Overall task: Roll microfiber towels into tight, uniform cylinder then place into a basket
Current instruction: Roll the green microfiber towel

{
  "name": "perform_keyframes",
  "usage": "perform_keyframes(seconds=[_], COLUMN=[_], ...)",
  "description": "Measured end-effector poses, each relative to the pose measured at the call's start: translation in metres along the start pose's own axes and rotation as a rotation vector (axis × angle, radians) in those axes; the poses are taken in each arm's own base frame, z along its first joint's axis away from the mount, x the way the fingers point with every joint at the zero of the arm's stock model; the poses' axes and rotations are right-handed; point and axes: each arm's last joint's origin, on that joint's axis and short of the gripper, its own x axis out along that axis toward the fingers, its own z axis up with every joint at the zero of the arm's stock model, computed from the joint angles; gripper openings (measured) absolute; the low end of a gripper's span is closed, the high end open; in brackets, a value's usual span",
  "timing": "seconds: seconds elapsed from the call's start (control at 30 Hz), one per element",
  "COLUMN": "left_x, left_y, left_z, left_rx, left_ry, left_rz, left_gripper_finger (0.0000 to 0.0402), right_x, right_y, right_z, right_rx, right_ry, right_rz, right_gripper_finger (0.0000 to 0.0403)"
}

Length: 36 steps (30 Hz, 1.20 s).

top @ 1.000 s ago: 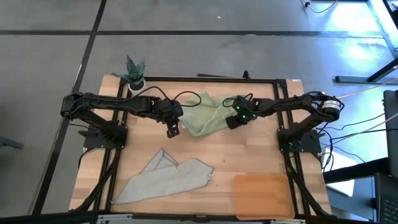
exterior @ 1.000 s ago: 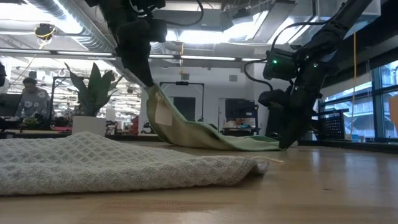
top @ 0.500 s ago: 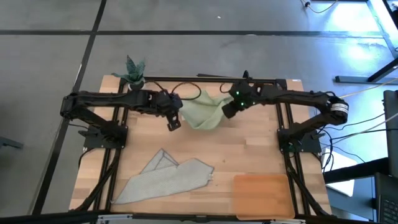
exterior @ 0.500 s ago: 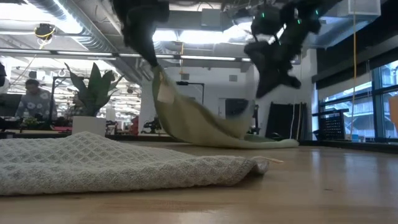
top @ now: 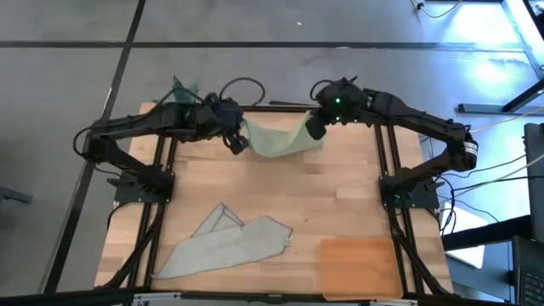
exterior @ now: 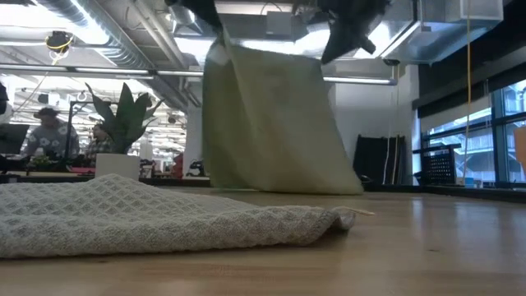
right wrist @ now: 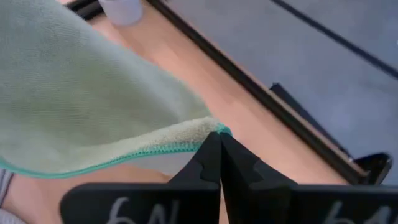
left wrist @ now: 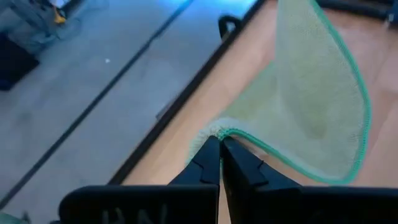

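The sage green towel (top: 276, 140) hangs spread between my two grippers above the table's far edge; in the low view (exterior: 267, 115) it hangs as a sheet, its lower edge near the tabletop. My left gripper (top: 239, 141) is shut on one top corner, my right gripper (top: 311, 127) is shut on the other. The grey towel (top: 225, 244) lies crumpled flat on the table's near left. The orange-brown basket (top: 357, 265) lies at the near right. My left gripper pinches the towel's green-stitched corner (left wrist: 219, 131) between its two fingertips; the towel hangs down from there. My right gripper pinches the other top corner (right wrist: 214, 129) at the stitched edge between its fingertips. The top edge sags a little between the two holds.
A small potted plant (top: 180, 92) stands at the far left corner, close behind my left arm. The table's black frame rail (top: 280, 106) runs along the far edge under the hanging towel. Bare wood lies in the table's middle (top: 280, 191).
Both grippers have risen and gone toward the table's far edge, each keeping its corner. The green towel, which lay crumpled on the table with one corner raised, has been lifted and now hangs spread out as a sheet.
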Motion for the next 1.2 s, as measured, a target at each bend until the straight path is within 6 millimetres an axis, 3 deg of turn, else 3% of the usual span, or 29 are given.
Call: perform_keyframes(seconds=[0.23, 0.5, 0.63, 0.8, 1.0, 1.2], left_x=[-0.02, -0.028, -0.022, -0.006, 0.019, 0.05], left_y=[0.011, 0.036, 0.05, 0.064, 0.071, 0.08], left_z=[0.017, 0.032, 0.03, 0.026, 0.024, 0.023], left_rx=[0.029, -0.001, 0.003, -0.009, -0.036, 0.031], left_ry=[-0.083, -0.13, -0.081, 0.028, 0.134, 0.22], left_rz=[0.063, 0.146, 0.177, 0.136, 0.062, 0.103], left_gripper_finger=[0.0, 0.0, 0.0, 0.0, 0.0, 0.0], right_x=[-0.017, -0.048, -0.06, -0.061, -0.049, -0.034], right_y=[0.0, -0.006, -0.009, -0.014, -0.019, -0.03], right_z=[0.015, 0.035, 0.04, 0.038, 0.033, 0.026], right_rx=[-0.078, -0.101, -0.102, -0.1, -0.077, -0.06], right_ry=[-0.058, -0.146, -0.163, -0.125, -0.057, -0.013], right_rz=[0.001, -0.177, -0.21, -0.228, -0.232, -0.265], right_gripper_finger=[0.0, 0.0, 0.0, 0.0, 0.0, 0.0])
